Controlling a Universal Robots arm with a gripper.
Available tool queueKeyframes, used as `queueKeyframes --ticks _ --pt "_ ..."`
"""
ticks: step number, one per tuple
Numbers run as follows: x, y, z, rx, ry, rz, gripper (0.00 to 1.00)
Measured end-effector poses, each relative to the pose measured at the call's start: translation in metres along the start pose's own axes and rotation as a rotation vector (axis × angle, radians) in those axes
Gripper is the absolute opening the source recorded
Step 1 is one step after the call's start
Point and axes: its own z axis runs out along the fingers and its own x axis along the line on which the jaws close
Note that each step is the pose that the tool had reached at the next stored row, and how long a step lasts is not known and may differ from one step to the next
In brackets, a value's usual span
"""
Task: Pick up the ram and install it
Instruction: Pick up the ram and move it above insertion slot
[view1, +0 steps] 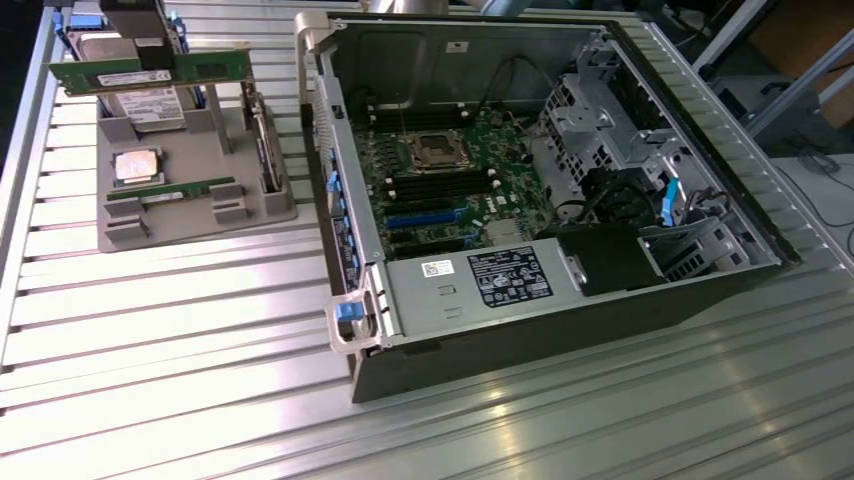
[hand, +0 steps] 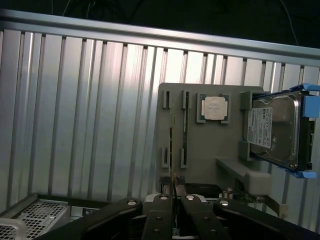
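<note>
Quick status from us: the pick-up looks done, the install doesn't. Starting on the exterior view's left, the gripper (view1: 158, 58) is clamped on the ram (view1: 214, 67), holding it level in the air just above the grey tray (view1: 200, 225), which sits toward the far edge of the counter (view1: 160, 330). In the wrist view the fingers pinch the thin board edge-on. In the tray we can see the second ram stick (view1: 171, 192) lying in its slot near the front. The silver processor (view1: 138, 165) sits just behind it, and a hard drive (view1: 144, 102) is further back, under the raised stick. An upright expansion card (view1: 267, 150) stands along the side nearest the case. Moving right, the open computer case (view1: 534, 350) lies on its side around the middle of the counter. Inside it are the motherboard (view1: 441, 215), the CPU socket (view1: 434, 150) and a power supply (view1: 487, 280) at the near end. We can't make out any stick in the dark memory slots (view1: 441, 185) beside the socket, so we reckon the seating is what's left.
</note>
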Motion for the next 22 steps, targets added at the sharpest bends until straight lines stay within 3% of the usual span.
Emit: queueKeyframes --ticks 22 --pt "0.003 -0.0232 -0.001 0.0 -0.0001 0.0 0.12"
